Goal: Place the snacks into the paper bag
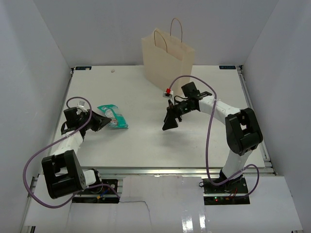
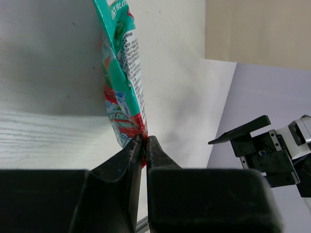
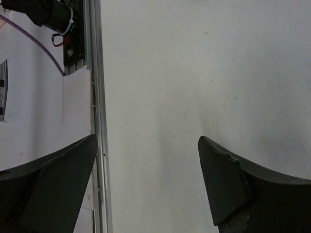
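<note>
Teal pack held up left of centre, one corner pinched; cream paper bag standing upright at top centre.

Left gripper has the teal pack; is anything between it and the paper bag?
Nothing visible lies on the table between the teal pack, pinched in the left gripper, and the paper bag. The open right gripper hangs just right of that line.
</note>
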`<state>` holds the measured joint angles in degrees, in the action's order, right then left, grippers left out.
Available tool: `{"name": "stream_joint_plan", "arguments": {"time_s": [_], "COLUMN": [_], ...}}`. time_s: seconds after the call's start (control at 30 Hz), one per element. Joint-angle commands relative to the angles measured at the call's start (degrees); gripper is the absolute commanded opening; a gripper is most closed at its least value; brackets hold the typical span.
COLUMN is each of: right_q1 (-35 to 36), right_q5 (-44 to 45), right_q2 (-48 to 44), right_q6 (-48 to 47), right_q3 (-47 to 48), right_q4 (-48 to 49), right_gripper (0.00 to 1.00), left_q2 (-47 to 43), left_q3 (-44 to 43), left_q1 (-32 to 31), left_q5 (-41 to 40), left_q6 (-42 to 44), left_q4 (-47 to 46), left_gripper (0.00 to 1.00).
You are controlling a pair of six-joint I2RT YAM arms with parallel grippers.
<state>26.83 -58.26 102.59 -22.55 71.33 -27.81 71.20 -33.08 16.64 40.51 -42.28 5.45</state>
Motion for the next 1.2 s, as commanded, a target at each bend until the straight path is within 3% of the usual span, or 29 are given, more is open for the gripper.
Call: {"name": "stream_joint_plan", "arguments": {"time_s": [0.0,0.37,0.47,0.57,0.67,0.8,0.97,1.07,1.17], "right_q1": [0.9,7.5,13.7,20.2,24.8,28.8,33.1,34.2,34.5], "right_q5": [-0.7,5.5,16.2,28.9,34.5,36.8,47.9,53.0,51.9], "right_q2": [0.1,-4.3,-6.0,-7.6,-8.9,-5.0,3.3,8.5,12.0], "right_q6": [6.0,-2.4,-4.4,-6.4,-8.6,-12.3,-13.8,-13.1,-12.6], "right_q3": [3.3,1.1,-1.5,-7.1,-15.8,-19.3,-17.6,-12.2,-7.4], "right_q4": [4.4,15.5,21.9,35.4,54.8,67.9,82.5,84.2,81.9], "right_gripper": [0.9,0.9,0.9,0.9,0.9,0.9,0.9,0.94,0.95], "left_q2": [-2.4,-2.9,-2.8,-2.6,-2.7,-2.9,-2.9,-2.6,-2.3], "left_q3": [1.0,2.8,3.5,4.1,4.3,4.5,4.7,4.5,4.3], "left_q1": [-0.4,-2.1,-2.3,-2.6,-2.8,-2.8,-2.9,-3.1,-3.2], "left_q5": [4.2,4.4,3.4,2.6,2.0,1.7,1.9,2.3,2.6], "left_q6": [-3.8,-7.8,-8.9,-9.6,-10.1,-10.5,-11.0,-11.0,-11.0], "left_q4": [-4.2,-5.0,-5.2,-6.7,-6.8,-6.9,-7.3,-7.4,-7.5], "left_gripper": [0.0,0.0,0.0,0.0,0.0,0.0,0.0,0.0,0.0]}}
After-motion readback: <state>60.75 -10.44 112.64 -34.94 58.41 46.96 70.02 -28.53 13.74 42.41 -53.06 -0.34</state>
